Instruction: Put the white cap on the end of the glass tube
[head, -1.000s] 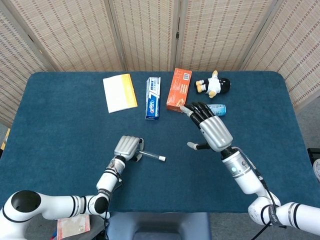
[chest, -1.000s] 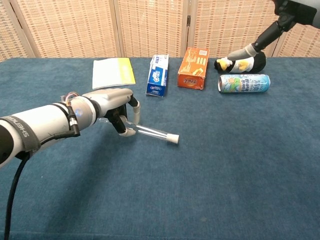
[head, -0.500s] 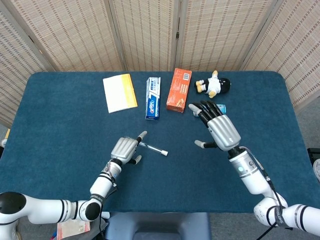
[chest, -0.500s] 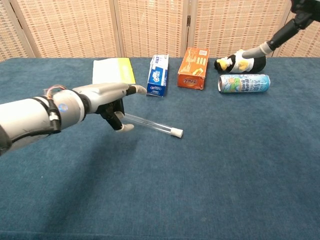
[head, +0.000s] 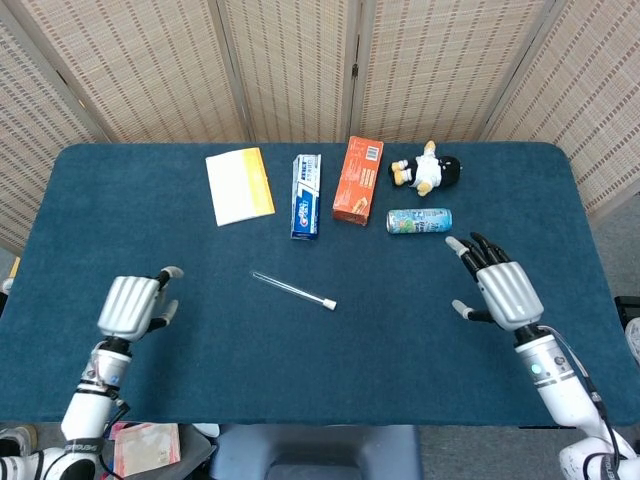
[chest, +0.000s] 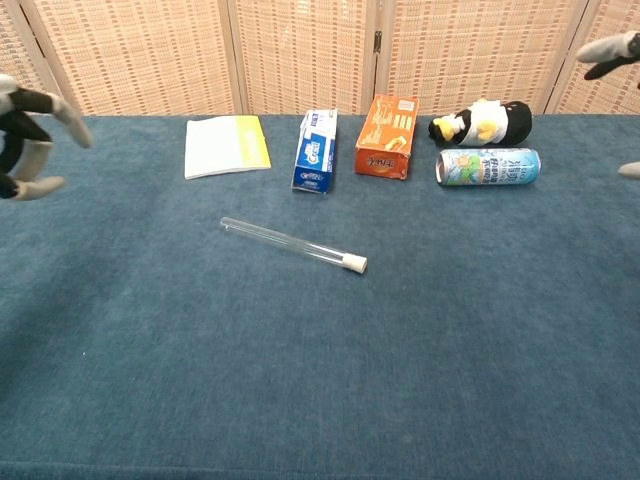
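Note:
The glass tube (head: 288, 288) (chest: 285, 241) lies flat on the blue table, slanting toward the front right. The white cap (head: 329, 303) (chest: 354, 264) sits on its right end. Neither hand touches it. My left hand (head: 133, 304) (chest: 28, 140) hovers well to the left of the tube, empty, with its fingers apart. Over the right side of the table my right hand (head: 496, 287) is spread open and holds nothing; in the chest view only its fingertips (chest: 608, 50) show at the right edge.
Along the back of the table stand a white-and-yellow booklet (head: 239, 185), a toothpaste box (head: 306, 195), an orange box (head: 358, 179), a toy penguin (head: 428, 169) and a lying can (head: 419, 220). A folding screen (head: 300, 60) stands behind the table.
My left hand has let go of the tube and pulled back to the left. The right hand has drawn away to the right. The capped tube now lies alone on the table.

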